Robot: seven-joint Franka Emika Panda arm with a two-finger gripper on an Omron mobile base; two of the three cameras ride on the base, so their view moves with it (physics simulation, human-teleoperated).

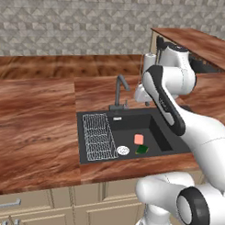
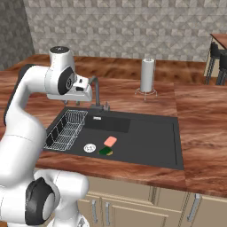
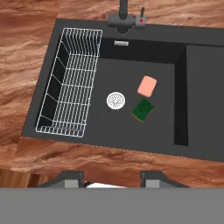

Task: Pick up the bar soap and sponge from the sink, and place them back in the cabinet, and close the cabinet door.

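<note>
The left base view looks forward and down from behind the arm, which fills the right of the frame, with the sink (image 1: 132,135) at centre. The right base view faces the same sink (image 2: 146,133) from the other side, the arm at the left of the frame. The hand view looks almost straight down from above, nearer, with the sink (image 3: 113,127) across most of the frame.

Folded high: white arm (image 2: 26,115) rising from the base, bent forward at the elbow, wrist turned downward. Gripper (image 3: 111,177) pointed straight down from well above, two dark fingertips (image 3: 70,178) set wide apart, nothing between them, touching nothing.
</note>
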